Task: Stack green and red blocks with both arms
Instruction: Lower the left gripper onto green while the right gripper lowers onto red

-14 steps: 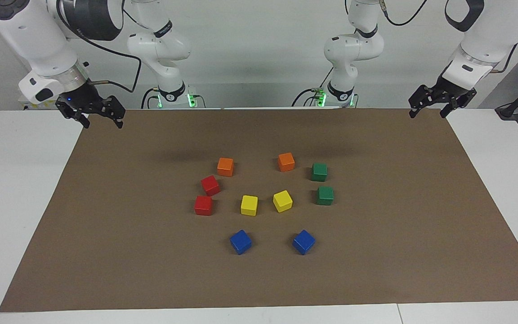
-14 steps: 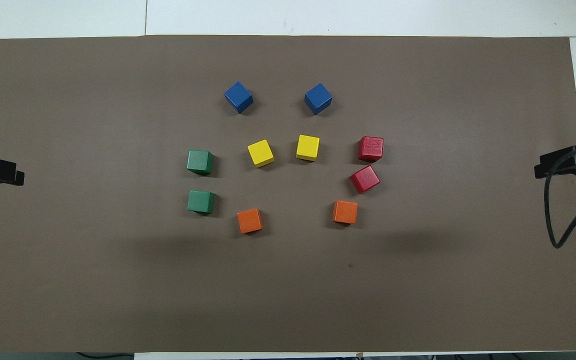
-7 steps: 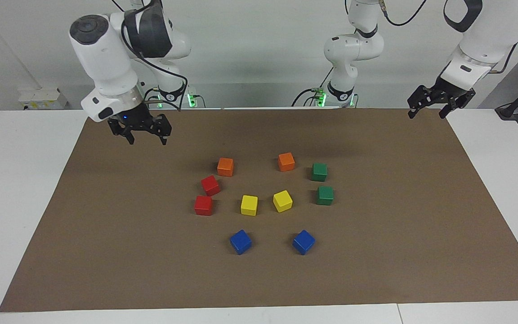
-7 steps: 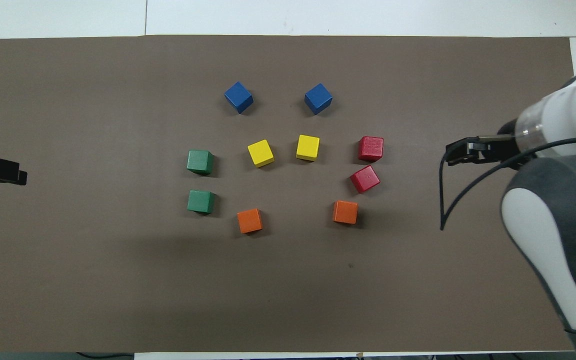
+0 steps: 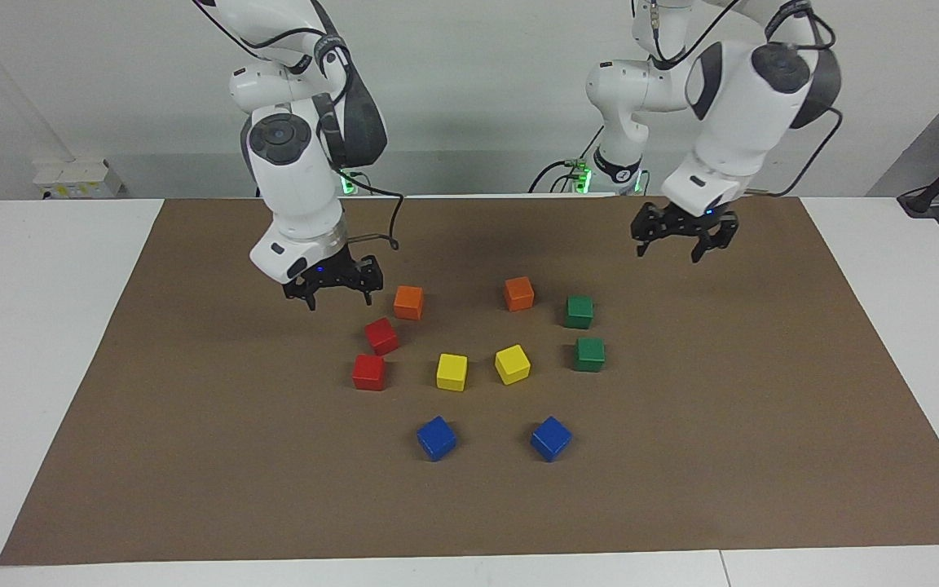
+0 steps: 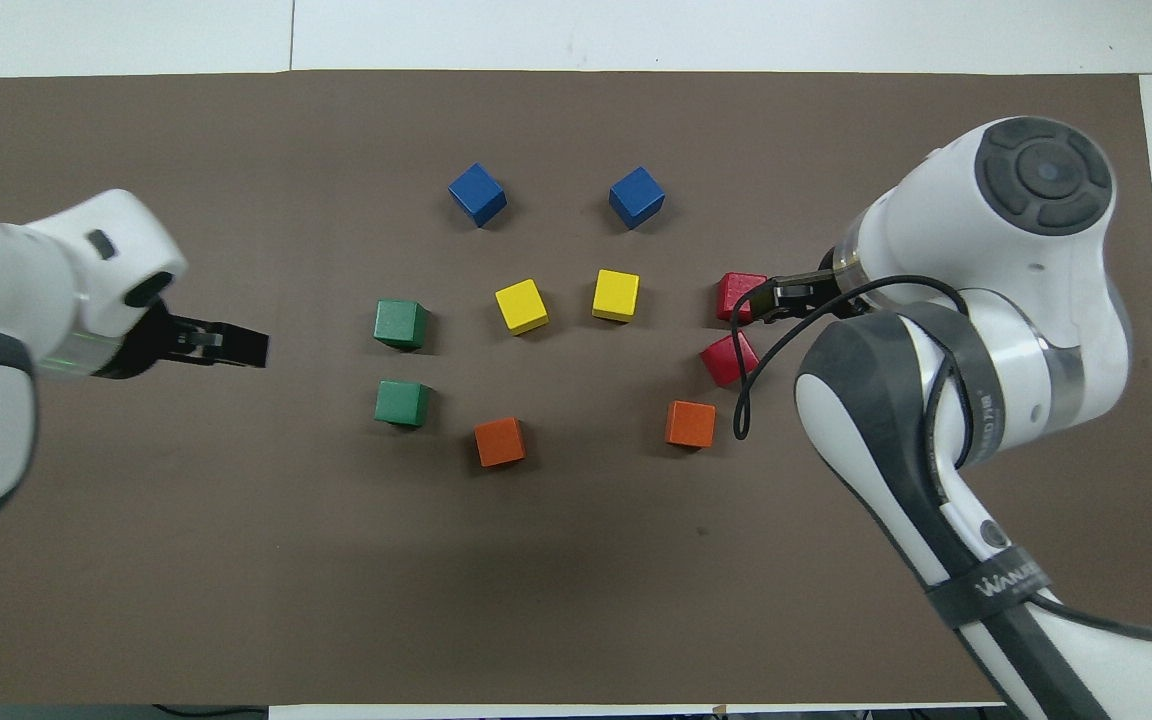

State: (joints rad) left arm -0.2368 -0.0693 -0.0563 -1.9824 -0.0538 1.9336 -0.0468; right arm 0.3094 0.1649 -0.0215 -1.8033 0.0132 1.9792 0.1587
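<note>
Two red blocks (image 5: pixel 381 335) (image 5: pixel 369 372) lie on the brown mat (image 5: pixel 192 456) toward the right arm's end; they also show in the overhead view (image 6: pixel 728 358) (image 6: pixel 736 292). Two green blocks (image 5: pixel 579 311) (image 5: pixel 589 354) lie toward the left arm's end, seen from above too (image 6: pixel 400 323) (image 6: pixel 402 403). My right gripper (image 5: pixel 340 300) hangs open and empty in the air over the mat just beside the red blocks; from above (image 6: pixel 754 304) it overlaps one red block's edge. My left gripper (image 5: pixel 667 253) hangs open and empty over the mat beside the green blocks, also seen from above (image 6: pixel 241 347).
Two orange cubes (image 5: pixel 408 302) (image 5: pixel 518 293) lie nearest the robots, two yellow cubes (image 5: pixel 451 372) (image 5: pixel 512 364) in the middle, two blue cubes (image 5: pixel 436 438) (image 5: pixel 551 438) farthest. A black cable (image 6: pixel 741 400) hangs from the right wrist.
Both arms have swung in from the table's ends toward the cluster: the right gripper came down beside the red blocks, the left gripper came over the mat toward the green blocks. No block has moved.
</note>
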